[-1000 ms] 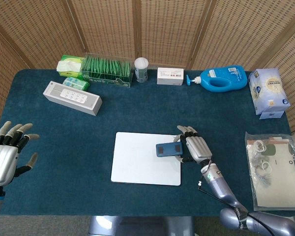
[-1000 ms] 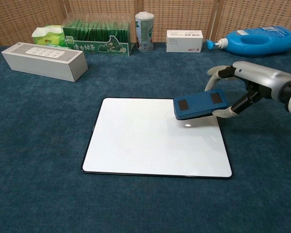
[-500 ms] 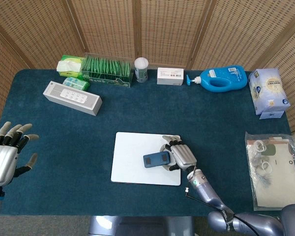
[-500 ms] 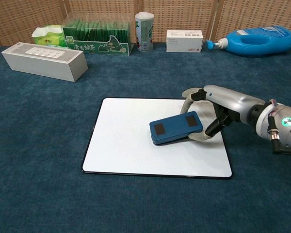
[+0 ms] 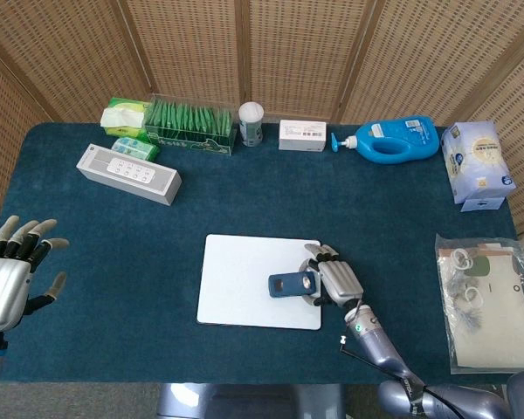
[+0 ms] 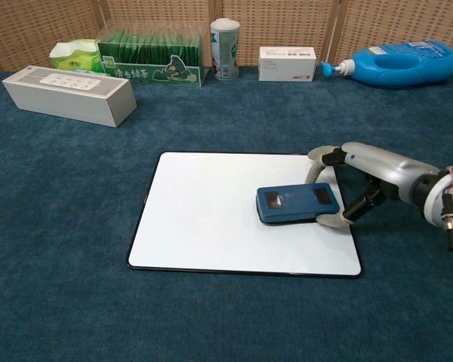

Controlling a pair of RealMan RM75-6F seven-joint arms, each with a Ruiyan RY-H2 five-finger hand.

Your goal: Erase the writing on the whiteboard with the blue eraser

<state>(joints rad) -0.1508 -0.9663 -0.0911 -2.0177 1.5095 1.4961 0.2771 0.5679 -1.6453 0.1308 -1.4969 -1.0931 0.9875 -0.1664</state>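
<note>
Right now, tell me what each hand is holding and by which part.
The right hand grips the blue eraser by its right end, on the whiteboard. The left hand holds nothing.

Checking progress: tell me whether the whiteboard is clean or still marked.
Clean: the whiteboard shows no marks; under the blue eraser, cannot tell.

Right hand (image 5: 336, 281) holds blue eraser (image 5: 291, 285) on whiteboard (image 5: 244, 275); left hand (image 5: 13, 266) spread.

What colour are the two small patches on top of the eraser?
Dark grey, on the blue rectangular eraser; clearest in the chest view.
</note>
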